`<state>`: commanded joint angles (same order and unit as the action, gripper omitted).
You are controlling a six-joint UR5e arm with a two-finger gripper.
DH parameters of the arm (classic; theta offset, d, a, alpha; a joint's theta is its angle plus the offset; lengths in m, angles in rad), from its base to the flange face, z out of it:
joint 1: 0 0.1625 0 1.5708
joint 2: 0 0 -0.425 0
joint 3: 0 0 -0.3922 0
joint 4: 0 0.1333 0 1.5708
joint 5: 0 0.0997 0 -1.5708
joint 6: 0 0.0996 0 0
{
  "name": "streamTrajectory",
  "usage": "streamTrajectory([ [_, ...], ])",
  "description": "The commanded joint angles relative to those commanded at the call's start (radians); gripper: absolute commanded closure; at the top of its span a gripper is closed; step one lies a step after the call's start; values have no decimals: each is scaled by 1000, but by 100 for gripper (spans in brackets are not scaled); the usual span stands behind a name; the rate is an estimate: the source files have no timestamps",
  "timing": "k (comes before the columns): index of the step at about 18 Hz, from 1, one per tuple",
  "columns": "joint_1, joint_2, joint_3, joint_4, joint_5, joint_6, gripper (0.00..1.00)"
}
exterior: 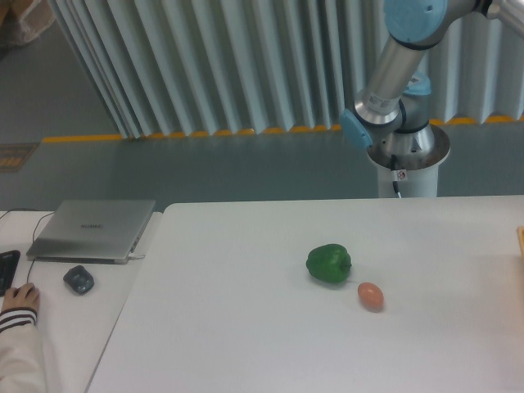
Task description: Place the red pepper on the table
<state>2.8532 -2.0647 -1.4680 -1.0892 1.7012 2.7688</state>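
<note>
The red pepper is out of view. On the white table (229,327) lie a green pepper (329,264) and, just to its right and nearer, a small orange-tan egg-shaped object (371,295). Only the arm's lower links (397,65) show, rising from its base (407,160) behind the table's far edge and running off the top right of the frame. The gripper is not in view.
To the left stands a lower white desk with a shut grey laptop (93,230), a dark mouse (79,280), a keyboard edge and a person's hand (18,301). An orange sliver (520,239) shows at the table's right edge. Corrugated panels stand behind.
</note>
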Motion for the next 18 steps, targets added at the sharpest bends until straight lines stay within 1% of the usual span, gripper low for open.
streamTrajectory([
  [1,0,-2,0,8,0,0,0],
  [12,-3,-17,0,11,0,-26,0],
  [18,-3,-17,-2,11,0,-28,4],
])
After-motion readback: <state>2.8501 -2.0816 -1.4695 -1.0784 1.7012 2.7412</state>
